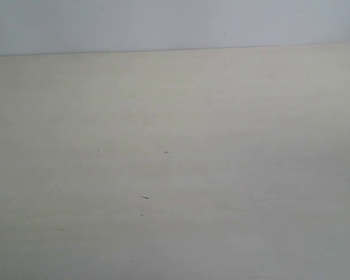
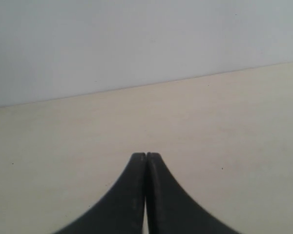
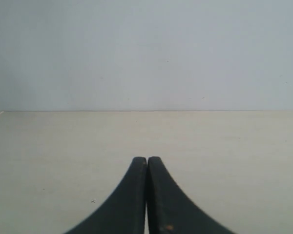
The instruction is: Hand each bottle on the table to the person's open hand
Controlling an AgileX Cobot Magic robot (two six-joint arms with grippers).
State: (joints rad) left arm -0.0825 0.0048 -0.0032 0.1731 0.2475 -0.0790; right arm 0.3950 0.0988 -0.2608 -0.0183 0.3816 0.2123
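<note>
The pale beige wood-grain table [image 1: 221, 175] fills the exterior view, with only a few tiny dark specks on it. No bottles and no person's hand show in any view. Neither arm appears in the exterior view. My left gripper [image 2: 146, 155] is shut, its black fingertips pressed together with nothing between them, above the bare table [image 2: 234, 126]. My right gripper [image 3: 147, 158] is likewise shut and holds nothing, over the bare table [image 3: 224, 146].
A plain pale grey wall [image 1: 163, 23] rises behind the table's far edge [image 1: 175, 50]. The same wall [image 3: 146, 53] fills the upper half of the right wrist view.
</note>
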